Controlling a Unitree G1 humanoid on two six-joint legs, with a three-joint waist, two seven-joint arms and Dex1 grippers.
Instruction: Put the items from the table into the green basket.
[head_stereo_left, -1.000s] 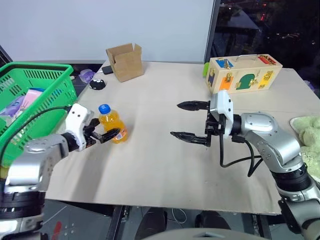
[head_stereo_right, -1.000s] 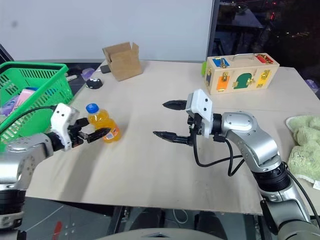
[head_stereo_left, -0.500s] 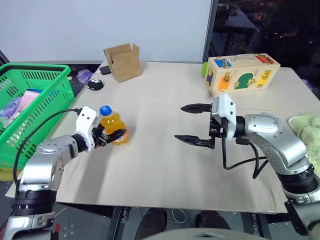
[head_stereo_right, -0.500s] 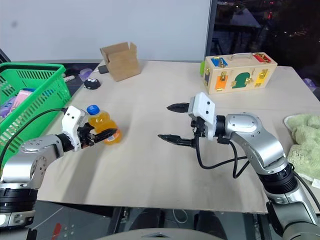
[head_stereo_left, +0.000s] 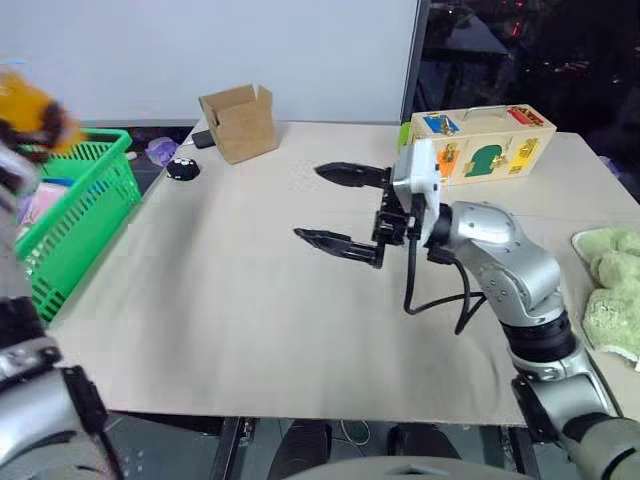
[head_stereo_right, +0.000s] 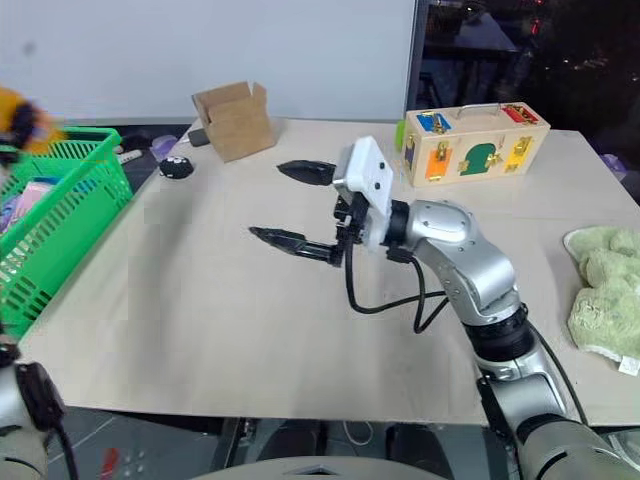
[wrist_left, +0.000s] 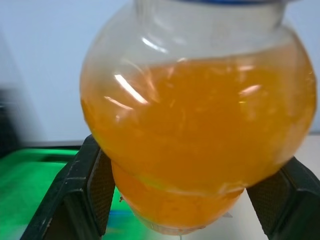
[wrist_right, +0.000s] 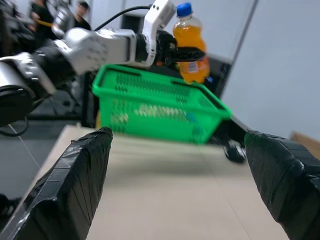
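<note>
In the left eye view, a smooth, light beige table is seen, with a bright green plastic basket of lattice sides and thick rim at its left edge. Inside the basket a pink box with printed pictures is partly visible. Above the basket's rim, at the picture's left border, a blurred orange bottle is held aloft. The right gripper is poised over the middle of the table, its two tapered black fingers spread wide and nothing between them. At the far edge stand an open brown cardboard box and a wooden toy box with coloured doors; a fluffy green cloth lies at the right edge.

In the right eye view, the same arrangement is shown; a small dark round object lies on the table near the cardboard box.

In the left wrist view, the rounded clear plastic body of the bottle, filled with orange liquid, is clamped between the two black fingers of the left gripper, one at each side. A green blur of the basket is seen beneath it.

In the right wrist view, the right gripper's matte black pads stand far apart and empty. Beyond them, the blue-capped bottle is seen upright in the left gripper's grasp, raised above the basket's rim, well apart from the right gripper.
</note>
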